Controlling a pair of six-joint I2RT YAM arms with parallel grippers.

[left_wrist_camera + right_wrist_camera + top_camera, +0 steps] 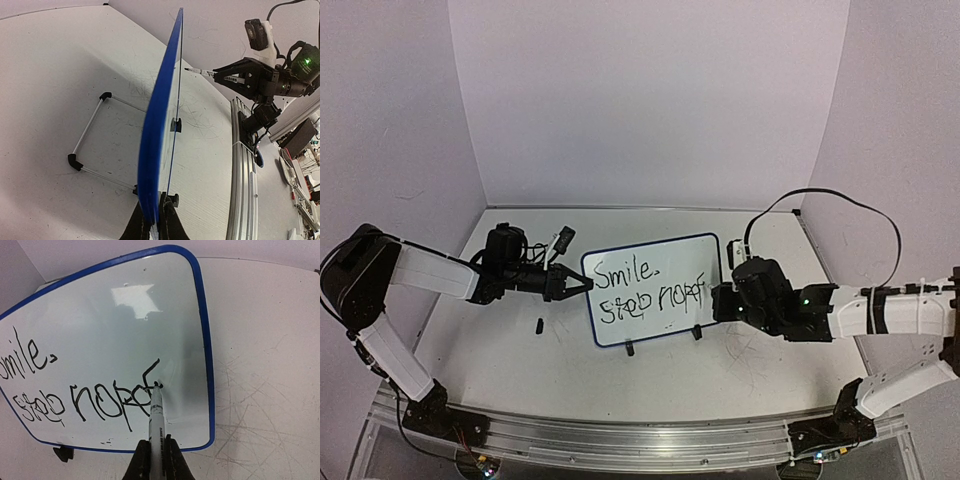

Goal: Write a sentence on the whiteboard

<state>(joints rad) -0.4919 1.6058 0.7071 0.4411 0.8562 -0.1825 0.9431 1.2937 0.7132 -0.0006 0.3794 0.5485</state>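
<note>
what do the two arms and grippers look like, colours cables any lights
Both match: white tubular shells between black joint housings on the left arm and right arm. The left gripper and right gripper are black with black jaws. A black cable loops above the right arm, whose wrist shows a green light.

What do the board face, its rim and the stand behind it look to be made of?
The board face looks like glossy white coated sheet, melamine or painted steel, since it mirrors a light. The rim seems smooth blue plastic, evenly coloured with rounded corners. The stand looks like thin metal rods with black plastic corners.
</note>
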